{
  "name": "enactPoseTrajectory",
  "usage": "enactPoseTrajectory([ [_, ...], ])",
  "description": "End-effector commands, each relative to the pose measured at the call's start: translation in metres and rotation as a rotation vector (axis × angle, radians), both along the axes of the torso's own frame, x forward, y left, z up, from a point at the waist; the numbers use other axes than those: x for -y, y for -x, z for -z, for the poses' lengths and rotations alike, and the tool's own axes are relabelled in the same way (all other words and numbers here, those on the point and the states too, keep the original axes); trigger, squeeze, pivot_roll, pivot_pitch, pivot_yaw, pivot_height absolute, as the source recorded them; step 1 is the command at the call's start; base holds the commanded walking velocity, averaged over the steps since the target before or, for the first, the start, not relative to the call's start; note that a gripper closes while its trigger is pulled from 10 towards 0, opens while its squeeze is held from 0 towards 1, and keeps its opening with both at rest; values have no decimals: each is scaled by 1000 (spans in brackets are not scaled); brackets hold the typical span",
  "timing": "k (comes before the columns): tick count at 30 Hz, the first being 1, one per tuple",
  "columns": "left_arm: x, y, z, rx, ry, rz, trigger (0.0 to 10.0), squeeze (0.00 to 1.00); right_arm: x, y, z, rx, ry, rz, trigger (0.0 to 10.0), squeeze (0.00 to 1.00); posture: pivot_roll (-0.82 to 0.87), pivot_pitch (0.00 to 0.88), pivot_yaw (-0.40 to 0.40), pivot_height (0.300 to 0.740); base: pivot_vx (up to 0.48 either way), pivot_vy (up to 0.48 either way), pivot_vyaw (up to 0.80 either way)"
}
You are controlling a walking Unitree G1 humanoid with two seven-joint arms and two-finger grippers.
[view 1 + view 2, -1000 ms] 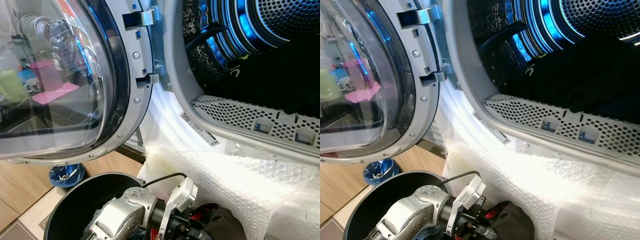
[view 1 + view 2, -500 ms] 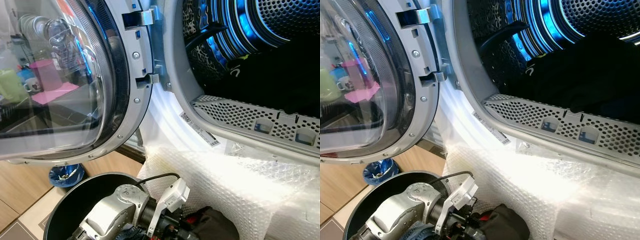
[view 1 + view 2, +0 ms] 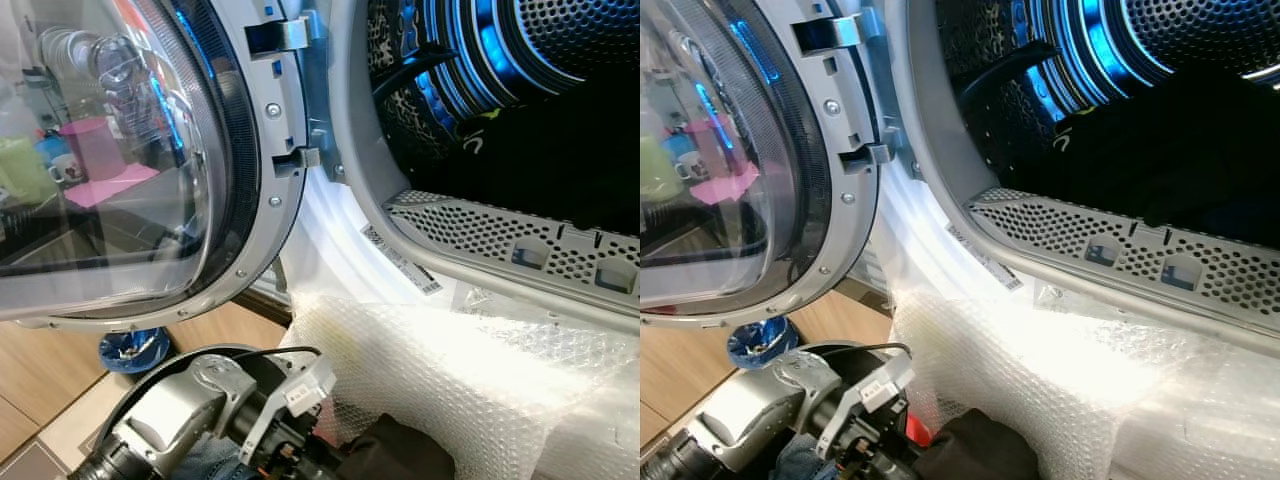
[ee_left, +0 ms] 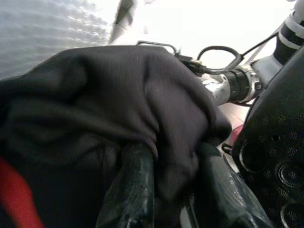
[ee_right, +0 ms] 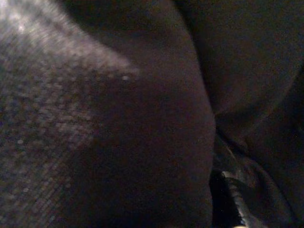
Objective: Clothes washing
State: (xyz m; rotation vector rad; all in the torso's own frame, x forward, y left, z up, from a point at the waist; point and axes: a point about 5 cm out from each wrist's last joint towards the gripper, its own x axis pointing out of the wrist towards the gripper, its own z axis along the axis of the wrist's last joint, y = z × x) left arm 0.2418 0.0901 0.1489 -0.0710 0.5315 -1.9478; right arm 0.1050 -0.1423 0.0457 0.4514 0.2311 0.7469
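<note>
My left gripper (image 4: 171,156) is shut on a dark garment (image 4: 118,99) with a red part (image 4: 16,199); the cloth is pinched between its two black fingers (image 4: 133,180). In the eye views the silver left arm (image 3: 195,410) lies low over the black basket (image 3: 128,402), with the garment (image 3: 400,455) bunched against the bubble wrap. Above it the washer's drum (image 3: 520,60) stands open, lit blue, and dark clothes (image 3: 560,170) lie inside. The right wrist view looks closely at dark fabric (image 5: 118,123).
The round glass door (image 3: 120,150) is swung open to the left. Bubble wrap (image 3: 490,370) covers the machine's front below the opening. A blue object (image 3: 130,345) sits on the wooden floor by the basket. A perforated black wall (image 4: 275,156) stands beside the left gripper.
My left arm has swung left over the basket, drawing the dark garment along with it. More of the red part shows in the right eye view.
</note>
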Motion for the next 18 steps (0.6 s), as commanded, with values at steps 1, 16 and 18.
enactPoseTrajectory([
  [1,-7,-4,-4,1,-2,-22,10000,1000,-3,1,0,2,-4,-22,0,0,46,0,152,740,0,0,0],
  [16,-37,-12,28,109,-157,-188,10000,1000,-4,11,10,-36,32,-57,0,0,25,0,170,740,0,0,0],
  [18,-36,-10,27,127,-130,-201,10000,1000,-4,11,10,-35,32,-58,0,0,23,0,174,740,0,0,0],
])
